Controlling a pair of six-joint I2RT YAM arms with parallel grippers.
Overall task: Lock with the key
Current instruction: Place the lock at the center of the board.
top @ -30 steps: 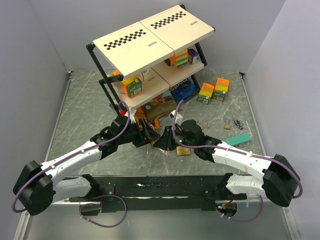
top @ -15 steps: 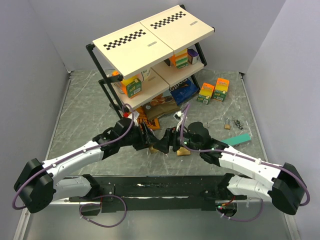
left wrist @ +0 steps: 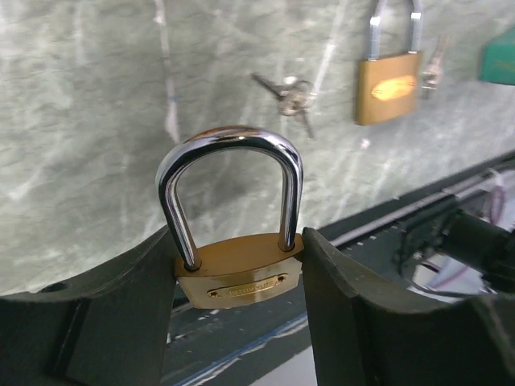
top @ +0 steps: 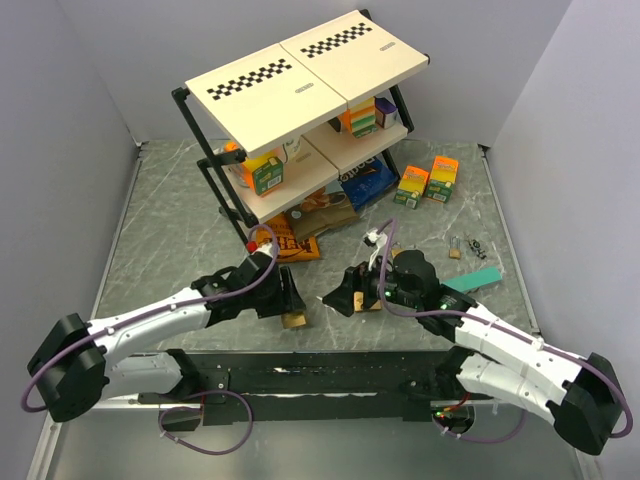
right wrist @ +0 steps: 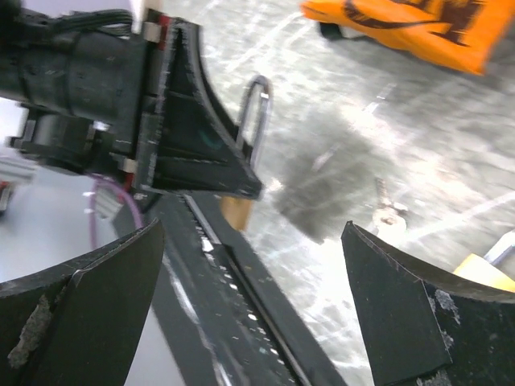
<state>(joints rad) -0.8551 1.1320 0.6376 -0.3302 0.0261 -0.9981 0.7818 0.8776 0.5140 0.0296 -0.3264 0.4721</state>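
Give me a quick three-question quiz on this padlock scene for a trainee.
1. True or false: the left end effector grips a brass padlock by its body.
2. Which one holds nothing? A: left end effector. B: right end effector.
3. Fill in: the loose keys lie on the ____.

Key: 1 true. 2 B. 3 table.

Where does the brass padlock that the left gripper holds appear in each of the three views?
Top external: padlock lower centre, in the left gripper.
Left wrist: padlock in the centre, shackle up, clamped by its body.
Right wrist: padlock left of centre, partly behind the left gripper.
Shared landmark: the left gripper clamping it.
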